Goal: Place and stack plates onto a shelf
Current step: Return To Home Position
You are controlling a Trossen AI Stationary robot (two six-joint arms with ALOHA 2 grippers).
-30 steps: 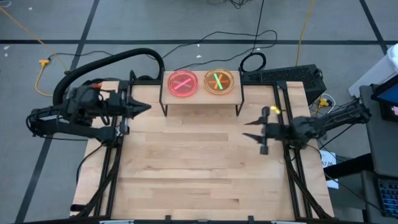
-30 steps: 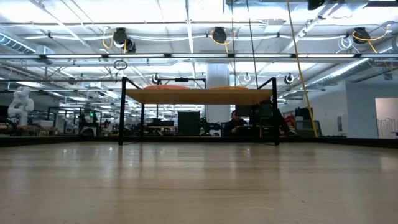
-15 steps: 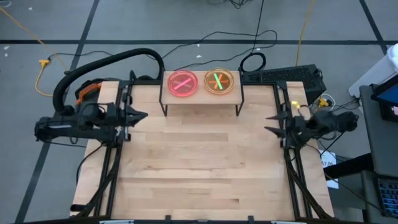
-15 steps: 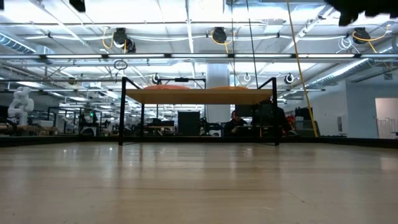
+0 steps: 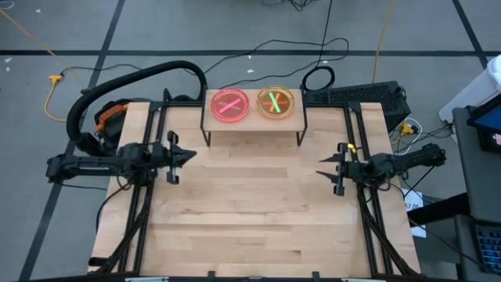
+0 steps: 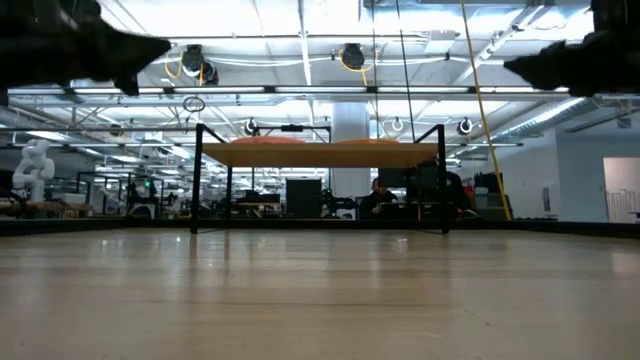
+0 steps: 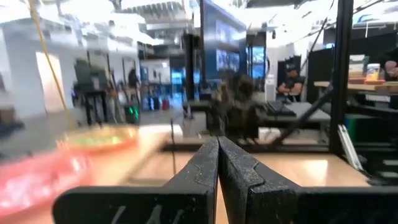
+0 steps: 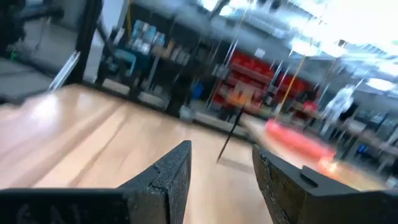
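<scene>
The shelf [image 5: 254, 123] stands at the far middle of the table [image 5: 250, 215], and the plates are gathered on it in two stacks side by side, apart from each other: the pink-topped stack [image 5: 230, 105] on the left and the orange-rimmed stack [image 5: 275, 103] with green streaks on the right. From above only the top plate of each stack shows, so the count in each cannot be told; in the low view both appear as shallow humps on the board. No plate lies on the tabletop in front, which suggests the stacking is done and nothing is left to fetch. That would explain how the arms are held. The left gripper [image 5: 186, 154] hangs by the left side of the table, nearer than the shelf and well apart from it, pointing inward across the wood; its wrist view shows the two dark fingers pressed together with nothing between them. The right gripper [image 5: 329, 166] mirrors it at the right side, also nearer than the shelf and clear of it, and its wrist view shows the fingers parted by a moderate gap, empty. Neither tool is over the stacks, so neither can knock them. The pose reads as a parked, resting position for both arms rather than an approach to any plate.
</scene>
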